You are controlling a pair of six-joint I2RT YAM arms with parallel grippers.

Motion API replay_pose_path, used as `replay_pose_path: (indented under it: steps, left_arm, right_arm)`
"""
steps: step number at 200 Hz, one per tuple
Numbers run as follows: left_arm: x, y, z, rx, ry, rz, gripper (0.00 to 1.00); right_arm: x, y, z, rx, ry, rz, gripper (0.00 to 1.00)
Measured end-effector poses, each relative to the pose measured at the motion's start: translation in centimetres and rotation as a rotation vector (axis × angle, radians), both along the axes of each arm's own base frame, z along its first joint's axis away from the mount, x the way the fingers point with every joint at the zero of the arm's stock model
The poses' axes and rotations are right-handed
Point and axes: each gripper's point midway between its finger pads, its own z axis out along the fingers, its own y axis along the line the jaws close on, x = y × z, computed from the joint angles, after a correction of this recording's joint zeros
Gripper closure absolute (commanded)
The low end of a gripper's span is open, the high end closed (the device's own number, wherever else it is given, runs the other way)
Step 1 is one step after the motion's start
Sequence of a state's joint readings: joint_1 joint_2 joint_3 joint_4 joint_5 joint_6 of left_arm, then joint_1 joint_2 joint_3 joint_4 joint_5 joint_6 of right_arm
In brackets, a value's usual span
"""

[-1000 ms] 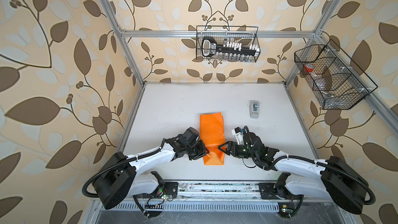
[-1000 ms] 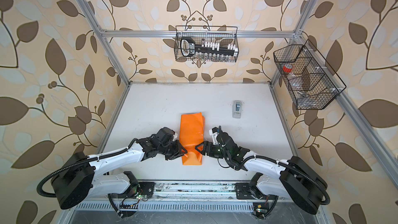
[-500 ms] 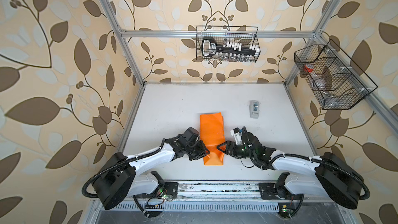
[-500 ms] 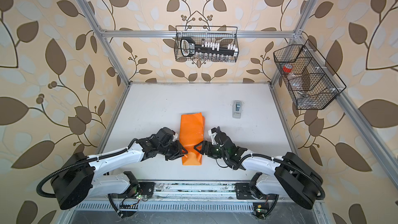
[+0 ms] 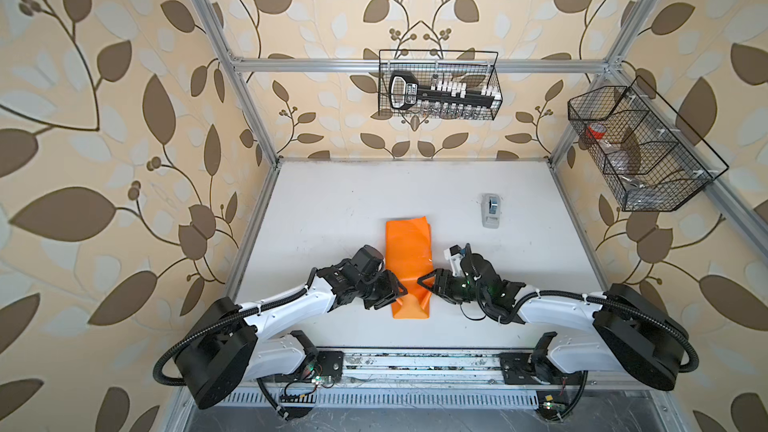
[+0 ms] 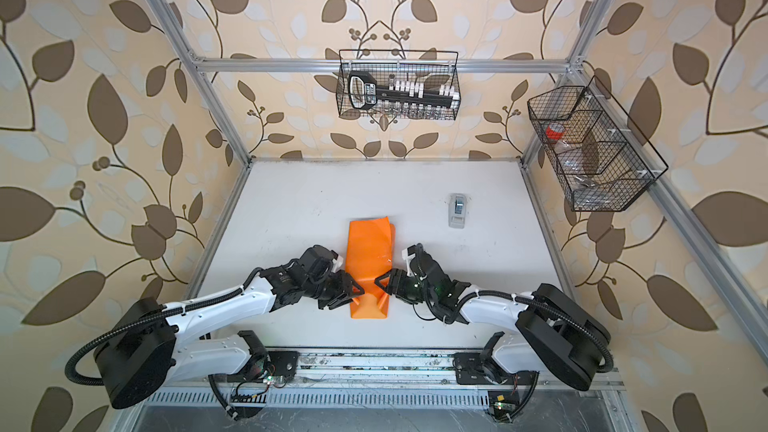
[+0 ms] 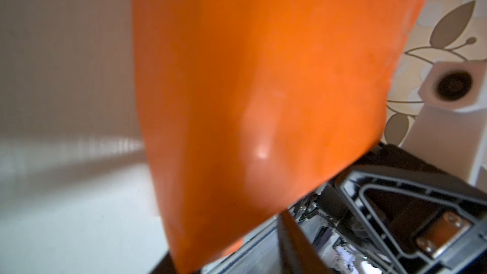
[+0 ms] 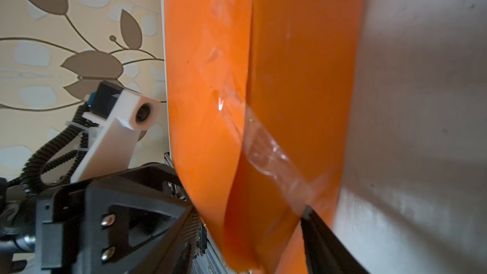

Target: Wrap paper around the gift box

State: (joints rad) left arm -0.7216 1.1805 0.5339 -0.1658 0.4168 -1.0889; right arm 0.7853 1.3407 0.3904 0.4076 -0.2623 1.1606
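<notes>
Landmark = the paper (image 5: 409, 259) (image 6: 370, 251): orange, folded into a long narrow parcel, lying flat approx mid-worktop (image 5: 332, 209), long axis running away from the arm bases. Just left of the paper's near end, the left end effector (image 5: 397, 295) (image 6: 353, 297) sits low, tips against the paper's left edge; fingers look apart, but whether they pinch the sheet: can't tell. Left wrist view: the paper (image 7: 263, 88) fills most of the pic, glossy & blurred. Right wrist view: one flap of the paper (image 8: 210, 75) laps over another, w/ a strip of clear tape (image 8: 268, 151) across the seam. Paper's near end is puckered inward btwn the two arms. Just right of that end, the right end effector (image 5: 424, 284) (image 6: 380, 284) points at the paper's right edge, tips on it; wide or narrow: can't tell. Further right of the paper, level w/ its far end & well apart: grey-white tape dispenser (image 5: 491, 209) (image 6: 458, 210).
</notes>
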Motion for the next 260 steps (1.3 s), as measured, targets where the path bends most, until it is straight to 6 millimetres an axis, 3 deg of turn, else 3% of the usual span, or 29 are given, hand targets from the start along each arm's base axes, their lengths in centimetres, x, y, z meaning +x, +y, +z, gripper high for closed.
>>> replay_pose_path:
  steps: [56,121,152,190,260]
  left_arm:
    - [0.0,0.1,0.7,0.002,-0.019,-0.007,0.24]
    - [1.8,-0.8,2.3,0.006,-0.049,0.011,0.23]
    - [2.5,-1.3,1.9,0.019,-0.040,0.016,0.26]
    - [2.6,-1.1,1.0,0.042,-0.021,0.029,0.35]
    - [3.0,-1.3,1.1,0.031,-0.023,0.049,0.45]
  right_arm:
    - [0.2,-0.1,-0.1,0.001,0.003,-0.013,0.46]
    - [0.9,-0.5,-0.1,0.005,0.005,-0.035,0.52]
    - [1.0,-0.4,-0.2,0.011,0.008,-0.040,0.55]
    - [1.2,-0.1,0.0,0.037,0.020,-0.044,0.33]
    - [1.5,0.9,2.7,0.148,0.002,-0.060,0.20]
